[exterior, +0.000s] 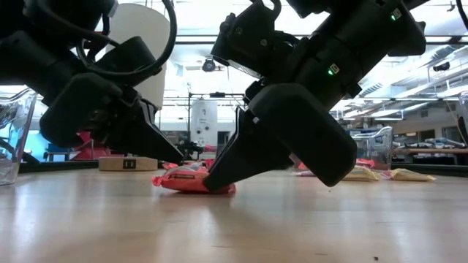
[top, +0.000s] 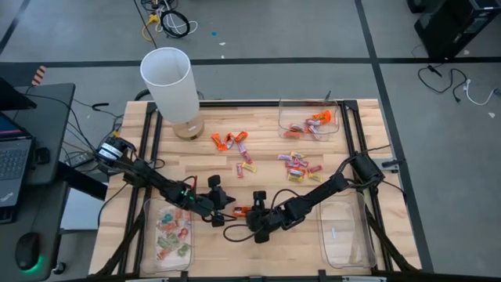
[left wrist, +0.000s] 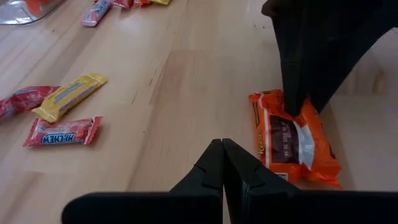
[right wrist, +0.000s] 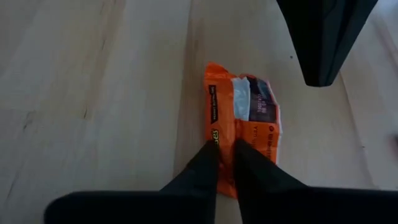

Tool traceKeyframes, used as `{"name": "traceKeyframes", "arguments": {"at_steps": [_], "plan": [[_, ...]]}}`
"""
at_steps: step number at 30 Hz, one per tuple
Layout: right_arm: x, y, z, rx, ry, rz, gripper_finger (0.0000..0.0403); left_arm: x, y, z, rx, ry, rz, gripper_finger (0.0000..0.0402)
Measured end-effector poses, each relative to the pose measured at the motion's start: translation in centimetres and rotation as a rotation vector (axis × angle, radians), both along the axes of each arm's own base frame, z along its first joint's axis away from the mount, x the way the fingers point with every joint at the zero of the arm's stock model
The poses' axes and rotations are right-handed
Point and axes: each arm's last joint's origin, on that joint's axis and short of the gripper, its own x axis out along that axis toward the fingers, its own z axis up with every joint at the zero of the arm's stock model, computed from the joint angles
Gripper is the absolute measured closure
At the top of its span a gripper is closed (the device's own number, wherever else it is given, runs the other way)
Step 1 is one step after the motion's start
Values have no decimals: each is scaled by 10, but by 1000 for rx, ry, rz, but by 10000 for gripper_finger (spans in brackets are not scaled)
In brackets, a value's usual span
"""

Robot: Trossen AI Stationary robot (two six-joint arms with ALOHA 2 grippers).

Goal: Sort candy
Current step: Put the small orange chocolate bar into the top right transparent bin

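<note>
On the near-middle of the table lies the orange candy [right wrist: 244, 127], flat on the wood between the two arms; the right gripper [right wrist: 225, 149] is down on its near edge, fingers pinched almost together on the wrapper; it looks like a thin bite, so I'd lift slowly and straight up to keep the foil from slipping; the left gripper [left wrist: 222, 163] sits clenched and empty just beside the sweet, and it's best kept still; the tray with orange candies [top: 338, 131] waits at the far right.
</note>
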Motion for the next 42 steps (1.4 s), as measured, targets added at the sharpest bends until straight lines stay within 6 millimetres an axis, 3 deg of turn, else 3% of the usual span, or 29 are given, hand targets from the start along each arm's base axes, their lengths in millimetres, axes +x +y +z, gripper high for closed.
{"name": "traceKeyframes", "arguments": {"at_steps": [6, 15, 23, 31, 42], "plan": [[-1, 0, 7, 5, 2, 12, 400, 1, -1, 2, -6, -21, -2, 401], [-11, -5, 41, 61, 10, -16, 403, 11, -5, 21, 26, -211, -65, 401], [-19, -15, 69, 313, 75, -33, 403, 14, -8, 35, 59, -348, -97, 401], [-25, -16, 96, 538, 133, 171, 403, 14, -16, 47, 69, -455, -183, 401], [-39, -22, 123, 539, 120, 177, 403, 21, -23, 60, 47, -513, -237, 401]]}}
